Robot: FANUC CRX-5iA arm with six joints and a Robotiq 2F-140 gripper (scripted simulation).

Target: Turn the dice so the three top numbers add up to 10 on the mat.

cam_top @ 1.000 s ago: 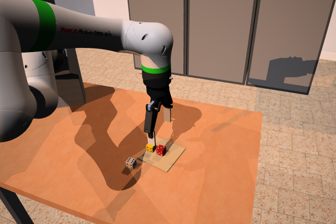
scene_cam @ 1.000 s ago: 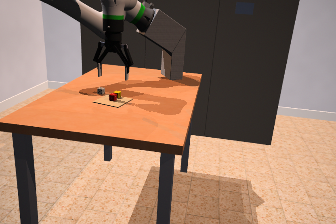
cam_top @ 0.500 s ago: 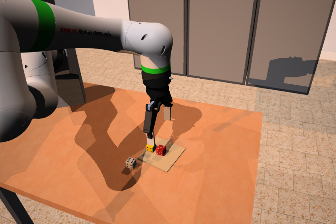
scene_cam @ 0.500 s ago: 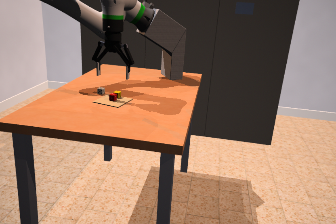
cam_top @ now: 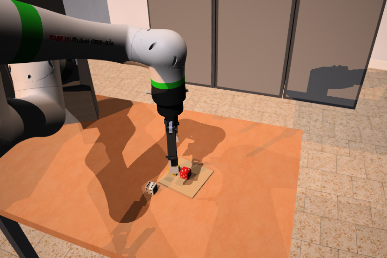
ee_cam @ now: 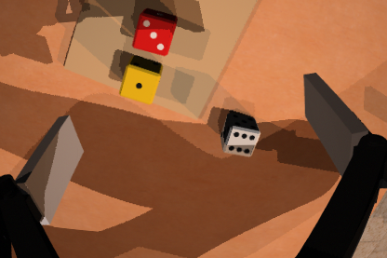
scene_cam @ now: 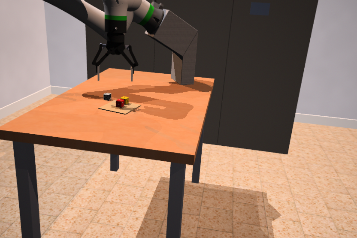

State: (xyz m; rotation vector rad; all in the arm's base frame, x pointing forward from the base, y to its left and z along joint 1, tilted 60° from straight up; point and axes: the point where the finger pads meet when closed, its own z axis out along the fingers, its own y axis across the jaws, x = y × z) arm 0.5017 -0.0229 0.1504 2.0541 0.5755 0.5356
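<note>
The hand (scene_cam: 115,78) hung fully spread and empty above the mat (ee_cam: 205,12); the white die (ee_cam: 241,134) sat just beside the mat on the worktop (scene_cam: 161,137).

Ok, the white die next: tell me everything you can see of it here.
The white die is a small cube with black pips and dark edges. It lies flat on the orange table, just off the corner of the tan mat. Whether it touches the mat's edge cannot be told. Its top face shows six pips. The red die and the yellow die sit apart from it on the mat. Nothing grips it: the gripper hangs wide open above.
</note>
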